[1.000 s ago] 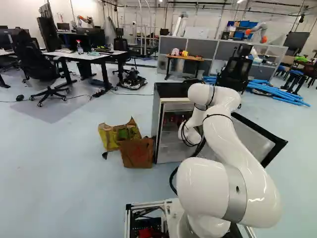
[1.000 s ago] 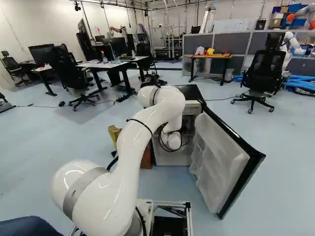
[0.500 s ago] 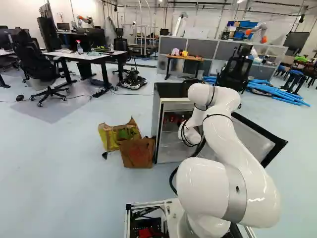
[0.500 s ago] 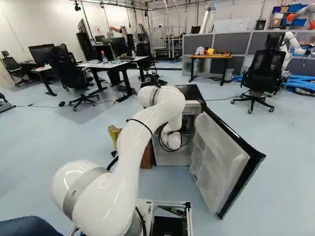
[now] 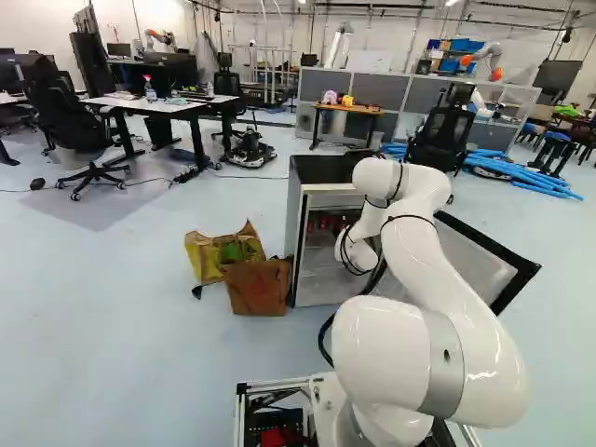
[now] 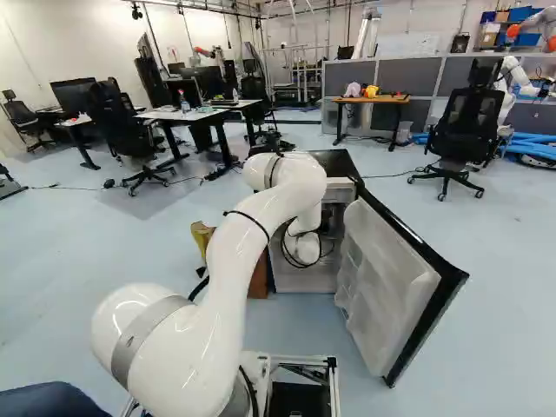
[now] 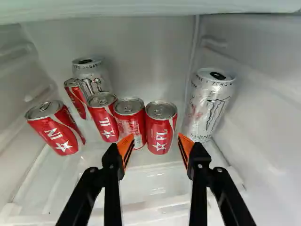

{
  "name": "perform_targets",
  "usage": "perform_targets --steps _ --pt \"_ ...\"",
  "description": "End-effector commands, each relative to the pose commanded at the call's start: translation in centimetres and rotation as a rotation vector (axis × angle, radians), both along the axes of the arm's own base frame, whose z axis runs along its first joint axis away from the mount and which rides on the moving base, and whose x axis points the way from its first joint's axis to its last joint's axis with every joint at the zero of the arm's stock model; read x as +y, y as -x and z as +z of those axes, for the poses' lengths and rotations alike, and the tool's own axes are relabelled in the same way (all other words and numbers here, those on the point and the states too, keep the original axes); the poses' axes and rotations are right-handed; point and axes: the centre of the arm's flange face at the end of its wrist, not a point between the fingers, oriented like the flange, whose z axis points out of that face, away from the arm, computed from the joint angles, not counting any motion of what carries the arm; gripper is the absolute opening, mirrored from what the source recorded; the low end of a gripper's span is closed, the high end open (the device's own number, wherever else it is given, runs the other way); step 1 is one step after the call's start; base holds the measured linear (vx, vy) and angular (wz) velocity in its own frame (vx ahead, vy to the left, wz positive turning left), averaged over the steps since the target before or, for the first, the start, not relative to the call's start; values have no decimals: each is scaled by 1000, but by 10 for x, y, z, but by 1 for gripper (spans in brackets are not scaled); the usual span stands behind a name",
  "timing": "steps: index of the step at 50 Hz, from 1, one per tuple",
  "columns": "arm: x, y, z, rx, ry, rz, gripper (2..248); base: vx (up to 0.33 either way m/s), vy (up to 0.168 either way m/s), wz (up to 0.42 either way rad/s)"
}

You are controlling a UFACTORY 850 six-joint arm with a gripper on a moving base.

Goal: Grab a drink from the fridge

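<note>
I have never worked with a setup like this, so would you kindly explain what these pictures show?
The machine is one white robot arm on a moving base. Two pictures come from cameras on the base, behind the arm to its left and right; they show the same small fridge with its door open and the arm reaching in. The third comes from the wrist, looking along the black gripper into the fridge. On the shelf there are five red cans and two taller, pale cans. The gripper's two fingers stand apart, and nothing is held.
</note>
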Motion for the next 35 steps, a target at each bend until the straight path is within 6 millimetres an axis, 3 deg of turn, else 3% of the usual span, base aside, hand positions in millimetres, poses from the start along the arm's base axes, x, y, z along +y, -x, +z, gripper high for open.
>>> perform_targets --steps 35 --pt "-5 -12 -5 -22 9 -1 149 0 0 0"
